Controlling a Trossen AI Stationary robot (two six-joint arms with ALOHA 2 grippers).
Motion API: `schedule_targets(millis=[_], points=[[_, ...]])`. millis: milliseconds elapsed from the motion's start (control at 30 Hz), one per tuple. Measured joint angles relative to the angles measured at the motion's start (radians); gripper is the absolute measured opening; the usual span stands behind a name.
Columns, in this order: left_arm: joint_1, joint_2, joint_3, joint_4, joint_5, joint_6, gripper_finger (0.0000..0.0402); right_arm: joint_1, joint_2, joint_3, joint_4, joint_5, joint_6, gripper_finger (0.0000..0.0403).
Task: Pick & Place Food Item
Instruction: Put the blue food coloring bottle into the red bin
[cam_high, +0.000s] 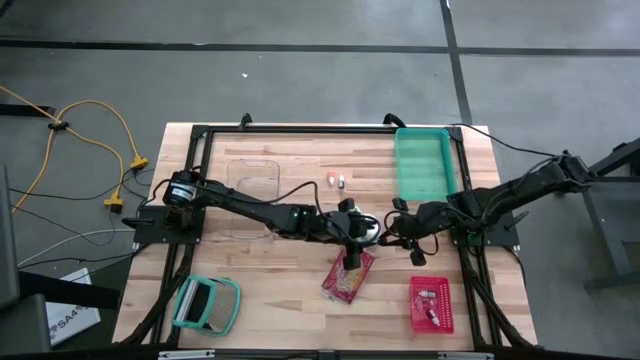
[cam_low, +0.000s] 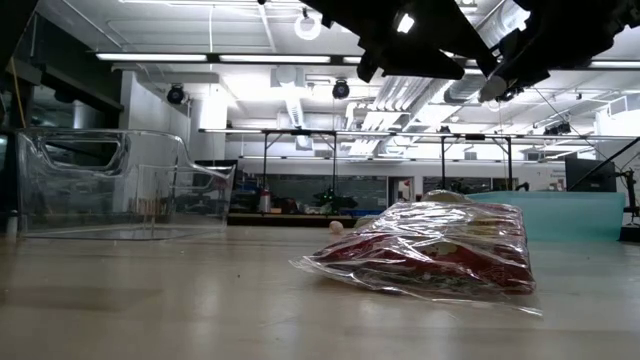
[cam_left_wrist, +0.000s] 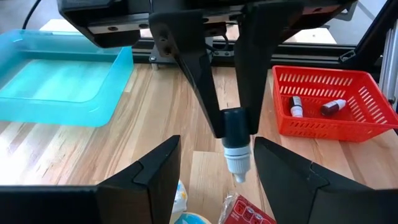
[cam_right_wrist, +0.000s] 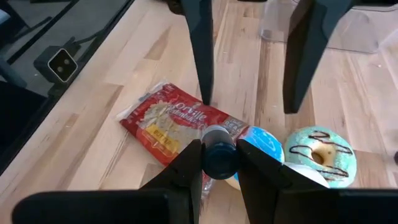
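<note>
A red popcorn bag (cam_high: 348, 276) (cam_right_wrist: 171, 124) lies flat on the wooden table (cam_high: 280, 290). Beside it lie a blue-iced doughnut (cam_right_wrist: 264, 144) and a teal doughnut with dark drizzle (cam_right_wrist: 320, 152). My right gripper (cam_high: 397, 228) (cam_right_wrist: 219, 149) hangs over them, shut on a small bottle (cam_left_wrist: 237, 140) with a dark body and a white nozzle. My left gripper (cam_high: 362, 232) (cam_left_wrist: 216, 149) faces it from the table's left, above the doughnuts. It is open and holds nothing. My right gripper pinches the small bottle's dark body (cam_left_wrist: 236, 122) between its two fingertips (cam_left_wrist: 208, 106). The fingers slant down from the table's right and lie along the bottle. Its white nozzle (cam_left_wrist: 238, 160) sticks out past the fingertips, pointing down, clear of the table.
A teal tray (cam_high: 425, 165) stands at the far right. A clear plastic bin (cam_high: 250, 188) stands at the far left, and a red basket (cam_high: 432, 304) holding small bottles at the near right. Two small bottles (cam_high: 335, 182) lie mid-table, and a teal-and-white rack (cam_high: 207, 305) at the near left.
</note>
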Motion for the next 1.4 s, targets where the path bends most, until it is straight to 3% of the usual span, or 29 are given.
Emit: schedule_targets(millis=[200, 367, 600, 867, 1133, 1400], points=[[0.0, 0.0, 0.0, -0.002, 0.003, 0.0, 0.0195, 0.0, -0.029, 0.0, -0.088, -0.008, 0.049, 0.0078], [0.0, 0.0, 0.0, -0.005, 0.003, -0.001, 0.0194, 0.027, -0.09, -0.001, -0.146, -0.077, 0.152, 0.0078], [0.0, 0.0, 0.0, -0.005, 0.003, -0.002, 0.0194, 0.141, -0.162, -0.001, -0.273, -0.135, 0.384, 0.0078], [0.0, 0.0, 0.0, -0.005, 0.003, -0.005, 0.0194, 0.329, -0.144, 0.0, -0.31, -0.205, 0.7, 0.0078], [0.0, 0.001, 0.0, -0.005, 0.003, -0.005, 0.0194, 0.533, -0.076, 0.0, -0.3, -0.119, 0.97, 0.0078], [0.0, 0.001, 0.0, -0.005, 0.003, -0.021, 0.0194, 0.668, 0.072, 0.0, -0.144, -0.023, 1.096, 0.0078]])
